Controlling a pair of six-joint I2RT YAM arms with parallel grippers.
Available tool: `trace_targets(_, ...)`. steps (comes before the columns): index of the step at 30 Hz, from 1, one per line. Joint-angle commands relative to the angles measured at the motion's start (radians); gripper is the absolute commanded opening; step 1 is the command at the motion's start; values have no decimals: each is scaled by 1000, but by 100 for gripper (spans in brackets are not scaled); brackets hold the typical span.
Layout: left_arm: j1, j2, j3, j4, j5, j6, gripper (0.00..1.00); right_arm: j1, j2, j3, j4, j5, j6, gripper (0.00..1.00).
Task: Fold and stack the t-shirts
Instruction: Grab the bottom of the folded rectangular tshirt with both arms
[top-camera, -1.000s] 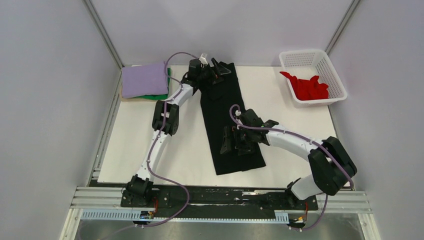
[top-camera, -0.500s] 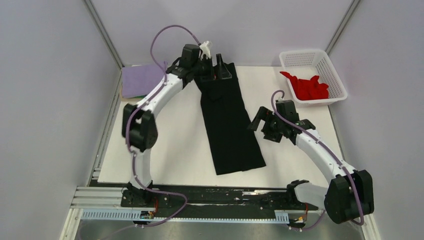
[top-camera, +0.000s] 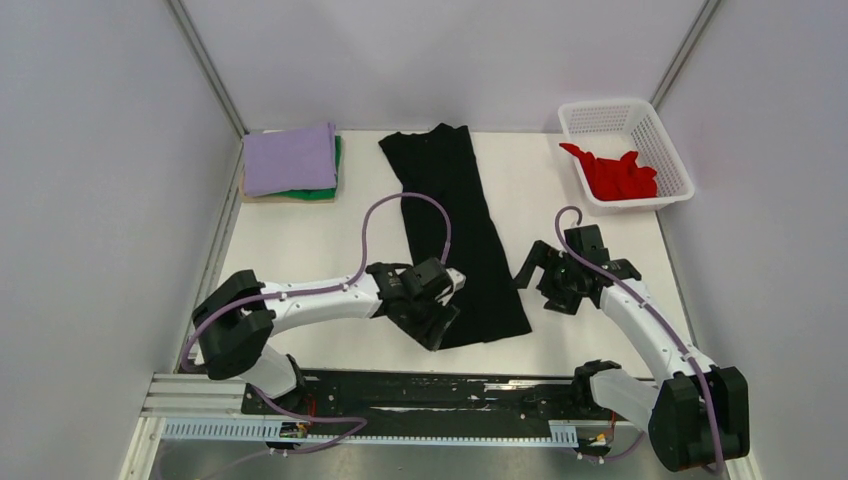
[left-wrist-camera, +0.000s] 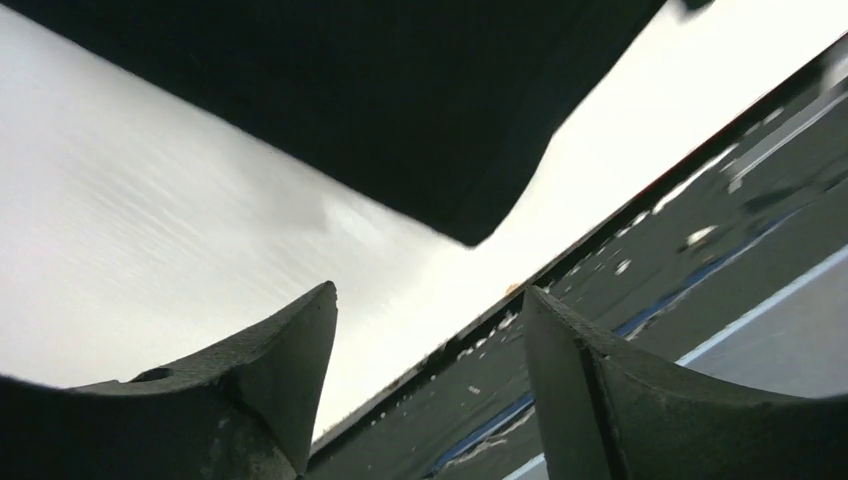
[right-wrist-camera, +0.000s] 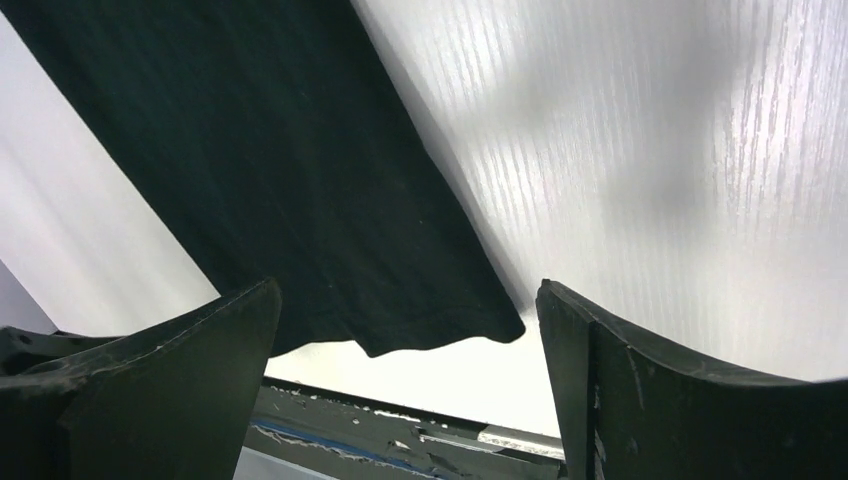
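From the top camera I see the black t-shirt (top-camera: 450, 220), soft cloth folded into a long narrow strip. It lies flat on the white worktop (top-camera: 300, 260) and runs from the far middle down toward the near edge. The left fingers (top-camera: 420, 318) sit low at the strip's near left corner. They are black against black cloth, so from here I cannot tell whether they touch it. The right fingers (top-camera: 530, 264) hang just right of the strip's lower half, spread wide and clear of it.

A folded lilac t-shirt (top-camera: 290, 158) rests on a folded green t-shirt (top-camera: 318, 193) at the far left corner. A crumpled red t-shirt (top-camera: 615, 172) lies inside the white plastic lattice basket (top-camera: 610, 105) at the far right.

Through the left wrist camera, the left fingers stand partly apart with nothing between them. The pointed corner of the black t-shirt lies ahead of the tips, with bare worktop showing between cloth and fingers. To the right I see the worktop's near edge and the dark mounting rail (left-wrist-camera: 700, 230) beyond it.

Through the right wrist camera, the right fingers are fully spread and hold nothing. The near end of the black t-shirt lies ahead between them, its wavy hem just short of the worktop's edge, with bare white wood-grain surface to the right.
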Motion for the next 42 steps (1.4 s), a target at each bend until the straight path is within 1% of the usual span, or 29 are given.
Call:
trace_targets(1,-86,-15,-29,35,-92,-29,71,-6,-25,-17,-5,-17,0,100)
trace_targets(3,-107,3,-28,46,-85,-21,66,-6,-23,-20,-5,-34,6,100)
trace_targets(8,-119,67,-22,46,-90,-9,62,-6,-36,-45,-7,-42,26,99)
trace_targets(11,-126,103,-9,37,-90,5,57,-6,-52,-60,-8,-44,43,98)
trace_targets(14,-133,145,-7,50,-87,9,56,-6,-67,-71,-9,-32,57,98)
trace_targets(19,-134,202,13,88,-82,-18,43,-6,-64,-88,-10,-31,74,96)
trace_targets(23,-135,236,26,84,-90,-38,36,-6,-55,-105,-8,-27,80,94)
trace_targets(25,-134,246,28,83,-98,-50,27,-6,-49,-114,-9,-29,87,92)
trace_targets(26,-134,249,28,83,-100,-56,20,-6,-45,-119,-7,-29,89,90)
trace_targets(27,-134,250,30,82,-101,-60,16,-6,-41,-121,-7,-32,89,87)
trace_targets(28,-134,251,34,73,-101,-67,6,-6,-37,-122,-6,-38,88,85)
trace_targets(30,-134,248,37,45,-128,-78,0,-5,-34,-131,-7,-40,91,79)
trace_targets(31,-134,240,34,33,-133,-84,0,-5,-34,-136,-2,-38,96,74)
trace_targets(34,-134,212,0,20,-137,-98,0,-5,-20,-156,20,-64,98,65)
trace_targets(42,-134,187,-47,0,-138,-162,0,32,18,-204,53,-82,115,53)
